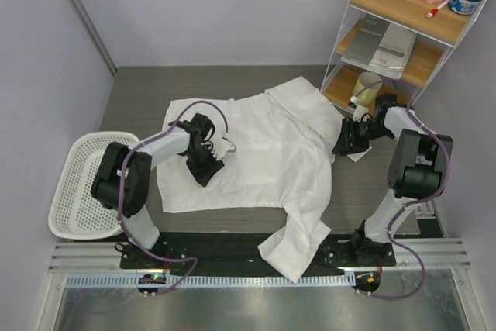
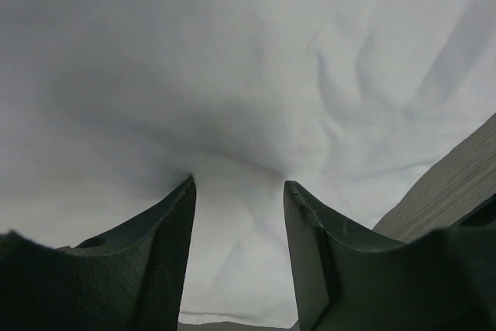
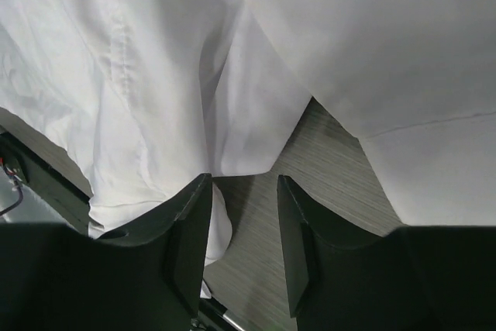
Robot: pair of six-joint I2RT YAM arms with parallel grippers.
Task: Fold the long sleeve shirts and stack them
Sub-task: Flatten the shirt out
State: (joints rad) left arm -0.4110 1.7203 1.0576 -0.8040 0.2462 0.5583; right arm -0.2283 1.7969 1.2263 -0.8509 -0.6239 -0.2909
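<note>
The long sleeve shirt point(image 1: 263, 145) lies spread over the middle of the table point(image 1: 139, 87). One sleeve point(image 1: 298, 249) hangs over the near edge at the bottom centre of the top view. I can see only this one shirt.

The left jaws are down on the left part of the shirt. In the left wrist view they stand moderately apart, and the fabric puckers toward the gap, but they are not closed on it. The right jaws, at the right border of the shirt, are also apart. Between them I see bare table and nothing held.

I think the main risk is a bad grip. If I close the left jaws here, they may pinch only the top layer, or too many layers, and the fold will come out crooked. The right jaws may close on nothing, because the hem lies beside them and not between them. The hanging sleeve could also drag the shirt toward the near edge when I lift. The right arm point(image 1: 411, 153) also works near the shelf point(image 1: 403, 36).
</note>
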